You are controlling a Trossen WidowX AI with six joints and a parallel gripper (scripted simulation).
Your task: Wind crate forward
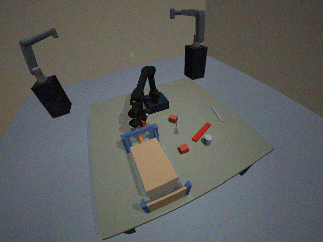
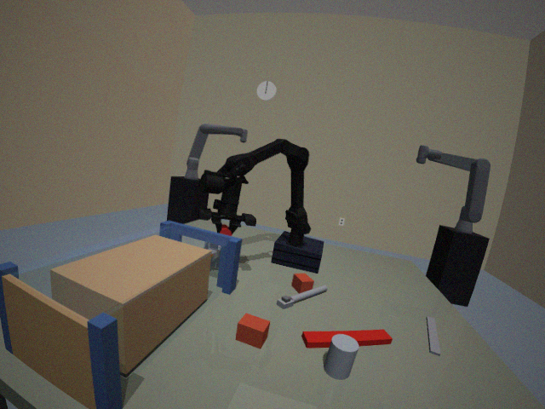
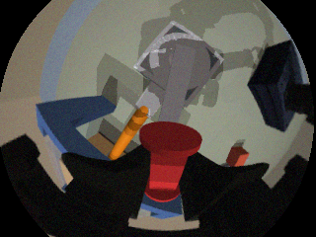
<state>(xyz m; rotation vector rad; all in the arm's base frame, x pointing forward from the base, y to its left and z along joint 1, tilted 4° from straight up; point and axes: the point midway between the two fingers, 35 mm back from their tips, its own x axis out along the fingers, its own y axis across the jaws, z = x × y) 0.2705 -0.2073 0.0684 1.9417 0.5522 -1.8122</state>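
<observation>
The tan crate point(image 1: 155, 166) point(image 2: 136, 268) sits flat in the clear-panelled cubby, with a short gap between its front and the blue steel frame point(image 1: 137, 130) point(image 2: 198, 228) point(image 3: 74, 116). An orange strap point(image 1: 141, 138) point(image 3: 127, 135) runs from the crate toward the grey winch point(image 1: 132, 127) point(image 2: 214, 249) point(image 3: 201, 66). The winch handle's grey crank arm point(image 3: 178, 84) lies over the winch top; its key end is hidden. My gripper point(image 1: 143, 123) point(image 2: 225, 230) point(image 3: 165, 140) is shut on the handle's red knob, beside the winch and just outside the frame.
A grey cranked tool point(image 1: 178, 123) point(image 2: 307, 295), two orange blocks point(image 1: 172, 119) point(image 1: 183, 148), a red bar point(image 1: 201, 131) point(image 2: 367, 337), a grey cylinder point(image 1: 208, 139) point(image 2: 341, 356) and a thin grey strip point(image 1: 217, 114) point(image 2: 433, 335) lie on the bench, away from the cubby.
</observation>
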